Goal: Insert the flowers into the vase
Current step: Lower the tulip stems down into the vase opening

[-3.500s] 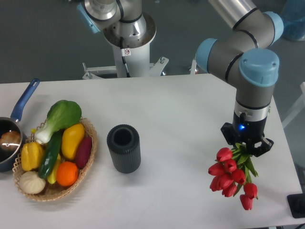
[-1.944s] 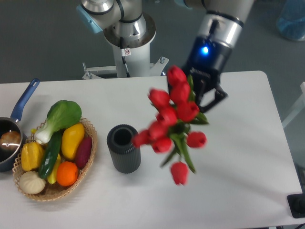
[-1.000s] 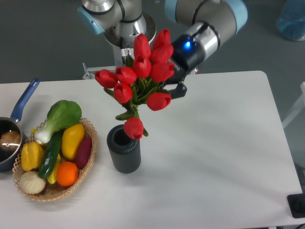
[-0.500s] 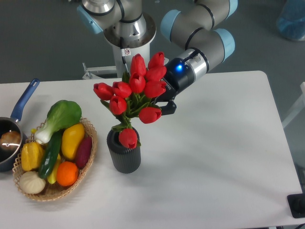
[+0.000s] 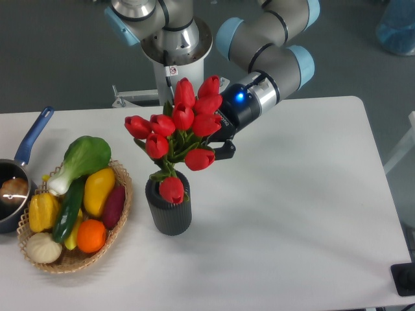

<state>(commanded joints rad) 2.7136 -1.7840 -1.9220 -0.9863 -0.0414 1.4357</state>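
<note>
Flowers [image 5: 180, 126] have dropped a bit lower at frame centre — stems now reaching the vase [image 5: 168, 208] mouth, gripper [image 5: 217, 144] still clamped on them, insertion nearly done

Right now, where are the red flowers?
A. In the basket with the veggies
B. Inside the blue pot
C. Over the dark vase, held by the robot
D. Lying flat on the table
C: the gripper holds the flowers right over the vase, with the lowest bud at its mouth.
</note>
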